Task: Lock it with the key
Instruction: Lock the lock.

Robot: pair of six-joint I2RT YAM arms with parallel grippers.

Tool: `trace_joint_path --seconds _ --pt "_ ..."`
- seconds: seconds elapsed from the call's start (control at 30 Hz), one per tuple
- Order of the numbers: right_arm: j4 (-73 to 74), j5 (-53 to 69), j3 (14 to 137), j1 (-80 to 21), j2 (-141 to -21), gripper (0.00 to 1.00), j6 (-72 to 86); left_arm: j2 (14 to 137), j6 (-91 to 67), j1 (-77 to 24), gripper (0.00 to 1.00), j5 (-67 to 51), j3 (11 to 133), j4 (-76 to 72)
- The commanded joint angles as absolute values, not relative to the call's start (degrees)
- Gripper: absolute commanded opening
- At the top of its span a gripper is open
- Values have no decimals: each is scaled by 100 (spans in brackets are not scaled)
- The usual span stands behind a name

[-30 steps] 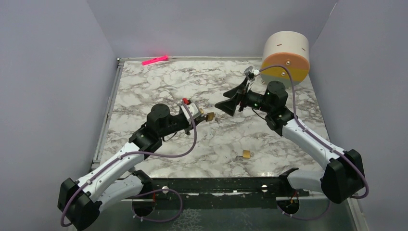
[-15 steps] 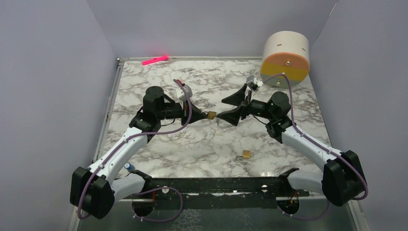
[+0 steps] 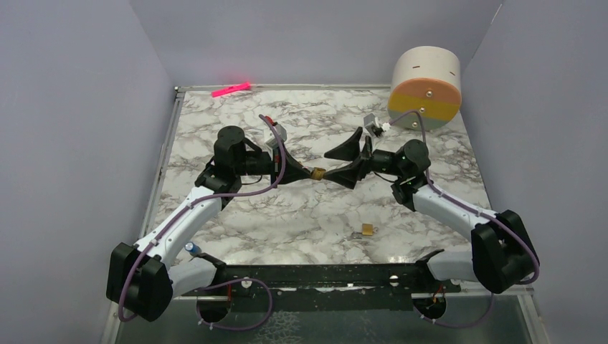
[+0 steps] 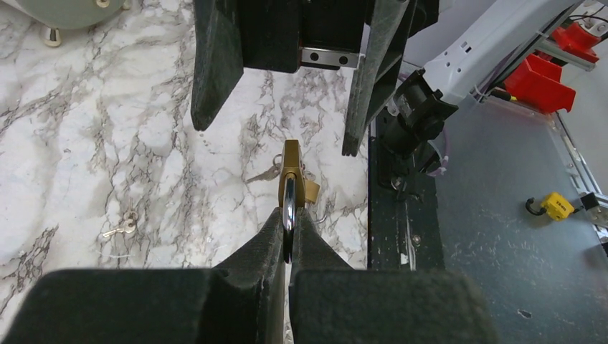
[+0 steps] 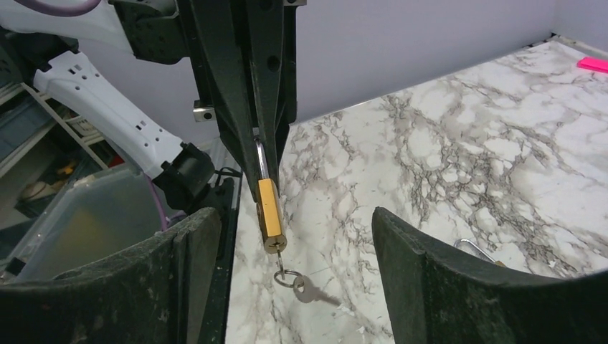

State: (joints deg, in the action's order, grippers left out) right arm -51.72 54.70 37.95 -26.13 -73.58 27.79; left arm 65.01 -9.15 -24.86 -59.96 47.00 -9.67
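Observation:
A small brass padlock (image 5: 270, 211) hangs in the air, and my left gripper (image 4: 288, 236) is shut on its silver shackle (image 4: 288, 215). The key (image 5: 278, 261) sticks out of its keyhole, with a ring and a second key (image 5: 301, 288) dangling below. My right gripper (image 5: 290, 215) is open, one finger (image 5: 193, 272) on each side of the lock and touching nothing. From above, the padlock (image 3: 315, 172) sits between the left gripper (image 3: 305, 173) and the right gripper (image 3: 328, 165) over the middle of the table.
Another brass padlock (image 3: 367, 230) lies near the front edge. Loose keys (image 4: 122, 228) lie on the marble. A silver shackle (image 5: 473, 247) shows beside my right finger. A pink marker (image 3: 231, 89) lies at the back left, a round drum (image 3: 425, 86) stands at the back right.
The left arm has turned the padlock almost on the spot. The right gripper has come toward the front of the table around it, and its fingers have narrowed a little.

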Motion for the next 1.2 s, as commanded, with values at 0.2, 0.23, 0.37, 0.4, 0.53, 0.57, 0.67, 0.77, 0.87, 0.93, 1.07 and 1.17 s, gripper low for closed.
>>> trace_joint_path --seconds 0.2,0.23,0.37,0.4,0.53,0.57,0.67,0.77,0.87,0.93,1.07,1.17 --pt "-5734 5828 3922 -2762 -7744 73 3081 6524 -803 -2469 0 -6194 4939 -1182" --pt "-5716 5842 3927 -2780 -7767 71 3081 6526 -788 -2463 0 -6175 4939 -1186" --pt "-5713 5846 3974 -2890 -7861 69 3123 6575 -746 -2467 0 -6110 4907 -1202" --pt "-5724 5833 3981 -2926 -7887 69 3128 6577 -745 -2463 0 -6101 4895 -1220" --pt "-5757 5811 3978 -2992 -7967 64 3155 6528 -736 -2463 0 -6077 4869 -1249" --pt "-5750 5797 3977 -2996 -7973 61 3160 6511 -728 -2465 0 -6056 4863 -1248" --pt "-5616 5786 4020 -2997 -7995 51 3156 6478 -689 -2461 0 -6022 4852 -1251" --pt "-5419 5748 4075 -2998 -7990 47 3081 6508 -685 -2461 0 -6020 4852 -1266" --pt "-5295 5694 4078 -2997 -7959 43 3023 6536 -688 -2462 0 -6055 4844 -1263" --pt "-5214 5672 4083 -2997 -7937 38 2979 6527 -675 -2461 0 -6044 4843 -1248" --pt "-4893 5677 4174 -2997 -7962 7 2832 6491 -653 -2457 0 -6039 4847 -1269" --pt "-4829 5779 4225 -2997 -8013 1 2834 6459 -655 -2444 5 -6021 4869 -1260"
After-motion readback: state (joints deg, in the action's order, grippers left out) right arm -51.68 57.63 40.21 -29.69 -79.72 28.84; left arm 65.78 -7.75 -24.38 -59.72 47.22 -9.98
